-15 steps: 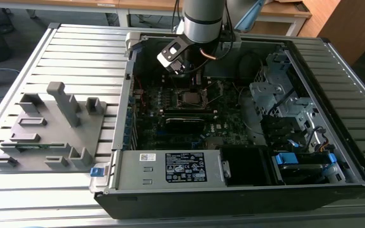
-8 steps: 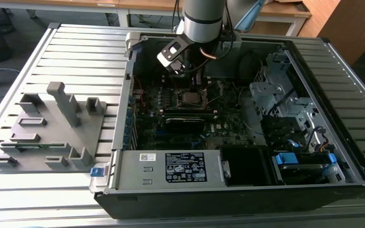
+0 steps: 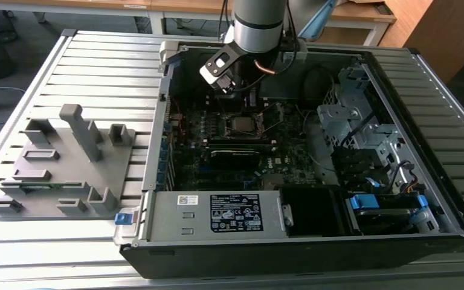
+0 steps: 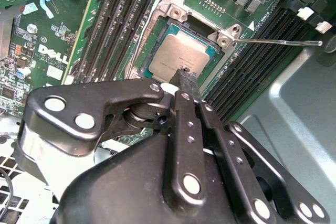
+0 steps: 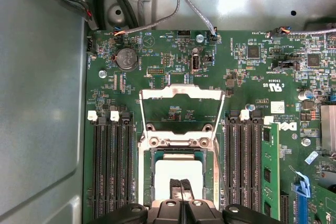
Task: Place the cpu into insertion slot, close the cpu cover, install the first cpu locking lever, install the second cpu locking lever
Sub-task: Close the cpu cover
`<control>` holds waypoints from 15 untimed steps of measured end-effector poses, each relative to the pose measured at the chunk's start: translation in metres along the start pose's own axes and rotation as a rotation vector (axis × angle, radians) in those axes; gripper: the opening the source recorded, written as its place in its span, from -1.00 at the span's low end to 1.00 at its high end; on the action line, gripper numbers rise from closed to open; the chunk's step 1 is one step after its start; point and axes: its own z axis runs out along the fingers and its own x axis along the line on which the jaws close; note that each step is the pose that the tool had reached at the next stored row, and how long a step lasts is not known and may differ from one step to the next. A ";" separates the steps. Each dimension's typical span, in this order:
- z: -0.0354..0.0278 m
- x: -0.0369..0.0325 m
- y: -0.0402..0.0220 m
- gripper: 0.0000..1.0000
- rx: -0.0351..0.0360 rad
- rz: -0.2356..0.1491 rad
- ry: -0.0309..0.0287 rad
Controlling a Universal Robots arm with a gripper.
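The cpu [image 4: 178, 56] [image 5: 178, 170], a silver-grey square, lies flat in the insertion slot [image 4: 157, 38] [image 5: 152, 174] on the green motherboard. The cpu cover [image 5: 181, 93] is swung open, and its silvery frame stands past the slot. One thin locking lever [image 4: 278, 41] sticks out sideways, unlatched. My gripper [image 4: 186, 77] [image 5: 181, 186] hangs just over the near edge of the cpu, its two black fingers pressed together with nothing between them. In the exterior view the gripper [image 3: 225, 81] hangs over the motherboard behind the slot [image 3: 244, 124].
Black memory slots [image 5: 110, 166] [image 5: 244, 166] flank the socket on both sides. Cables [image 5: 157, 3] run along the case wall beyond the board. The grey case wall [image 5: 42, 103] rises close by. A grey fixture tray [image 3: 63, 163] sits at the exterior view's left.
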 end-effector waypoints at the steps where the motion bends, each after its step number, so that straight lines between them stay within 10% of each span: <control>1: -0.0003 0.0000 0.0000 -0.79 0.0001 0.000 -0.0002; 15: -0.0072 0.0002 0.0002 -0.79 0.0000 0.000 -0.0001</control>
